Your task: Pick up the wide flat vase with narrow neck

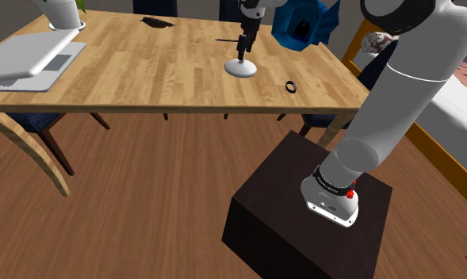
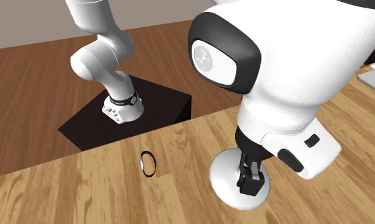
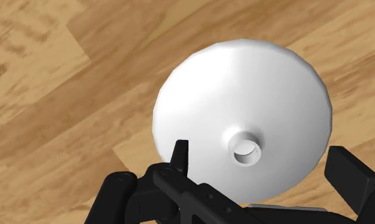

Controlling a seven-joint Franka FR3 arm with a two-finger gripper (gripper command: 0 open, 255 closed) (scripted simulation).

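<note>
You have the white, wide flat vase with a narrow neck (image 1: 248, 71) upright on the light wooden table (image 1: 144, 71), toward the shoulder view's right, nearer the near edge than the far one; the all-black two-finger pincer (image 1: 242, 55) hangs straight over it, pointing down; its fingers (image 3: 181, 159) are spread, one on each side of the neck's opening, neither touching it in the wrist view; nothing pinched; a small black ring (image 1: 291, 85) stands on its edge on the table near the vase, on the shoulder view's right; a grey laptop (image 1: 25, 59) sits at the table's far left end; the dark box stand (image 1: 287, 226) is on the wood floor, near side of the table.
</note>
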